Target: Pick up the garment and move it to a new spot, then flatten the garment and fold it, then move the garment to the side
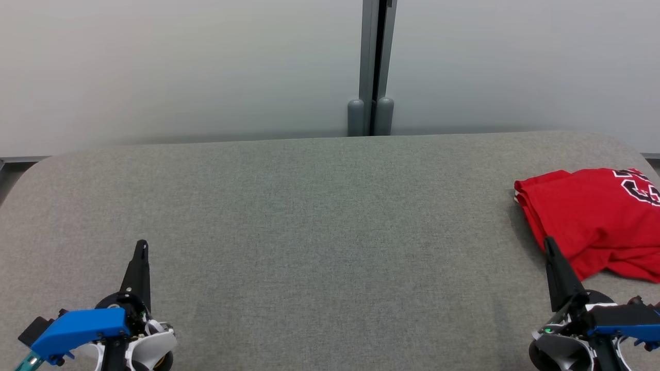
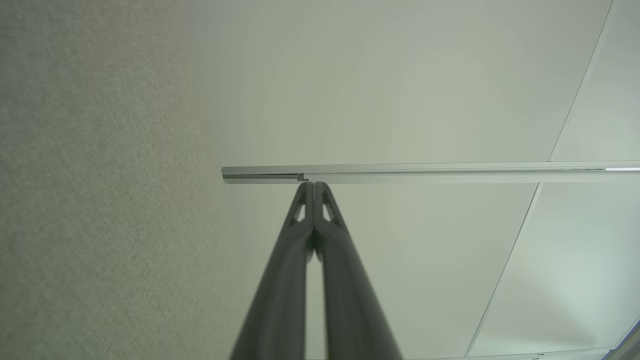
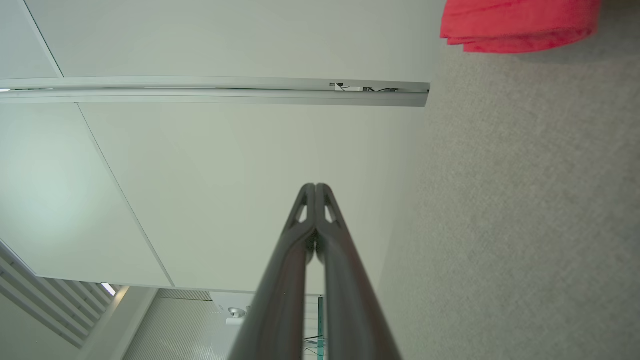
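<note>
Red garment at right edge of grey table; left end effector, right end effector both clenched, empty.

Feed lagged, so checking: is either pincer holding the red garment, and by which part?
Nothing is held. Left pincer and right pincer are shut, empty; the red garment lies free on the table.

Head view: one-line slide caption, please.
Red shirt at right edge of table; left end effector and right end effector shut.
</note>
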### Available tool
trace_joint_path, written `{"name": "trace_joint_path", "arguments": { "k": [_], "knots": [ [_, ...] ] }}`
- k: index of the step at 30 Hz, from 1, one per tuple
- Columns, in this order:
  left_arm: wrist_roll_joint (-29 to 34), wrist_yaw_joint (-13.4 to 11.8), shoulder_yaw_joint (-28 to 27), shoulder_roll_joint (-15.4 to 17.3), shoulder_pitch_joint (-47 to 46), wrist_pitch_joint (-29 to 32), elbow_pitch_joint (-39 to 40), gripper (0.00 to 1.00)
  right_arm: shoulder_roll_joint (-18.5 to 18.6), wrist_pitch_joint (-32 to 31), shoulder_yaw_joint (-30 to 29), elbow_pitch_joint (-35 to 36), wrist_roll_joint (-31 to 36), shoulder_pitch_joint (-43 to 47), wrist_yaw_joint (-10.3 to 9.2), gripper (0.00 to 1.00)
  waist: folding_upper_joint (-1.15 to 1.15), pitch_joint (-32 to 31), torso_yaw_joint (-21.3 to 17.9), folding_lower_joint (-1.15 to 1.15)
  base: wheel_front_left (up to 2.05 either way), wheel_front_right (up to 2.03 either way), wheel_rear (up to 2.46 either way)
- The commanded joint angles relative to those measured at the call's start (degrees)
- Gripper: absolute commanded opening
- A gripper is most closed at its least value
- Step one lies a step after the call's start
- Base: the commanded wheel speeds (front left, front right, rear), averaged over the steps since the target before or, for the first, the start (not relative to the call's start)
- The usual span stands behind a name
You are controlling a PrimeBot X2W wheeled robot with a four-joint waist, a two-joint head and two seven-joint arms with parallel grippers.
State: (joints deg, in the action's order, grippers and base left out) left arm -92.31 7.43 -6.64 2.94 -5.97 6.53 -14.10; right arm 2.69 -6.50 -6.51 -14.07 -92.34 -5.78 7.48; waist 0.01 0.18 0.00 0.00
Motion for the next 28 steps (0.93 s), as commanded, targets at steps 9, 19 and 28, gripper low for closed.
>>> {"name": "trace_joint_path", "arguments": {
  "k": [9,19,28],
  "knots": [
    [-0.2,0.3,-0.1,-0.1,-0.5,0.2,0.3,0.0,0.4,-0.2,-0.1,0.2,-0.2,-0.8,0.02,0.0,-0.01,0.0,0.0,0.0,0.0,0.0,0.0],
    [-0.2,0.3,-0.1,-0.1,-0.5,0.2,0.3,0.0,0.4,-0.2,-0.1,0.2,-0.2,-0.8,0.02,0.0,-0.01,0.0,0.0,0.0,0.0,0.0,0.0],
    [-0.2,0.3,-0.1,-0.1,-0.5,0.2,0.3,0.0,0.4,-0.2,-0.1,0.2,-0.2,-0.8,0.02,0.0,-0.01,0.0,0.0,0.0,0.0,0.0,0.0]
  ]
}}
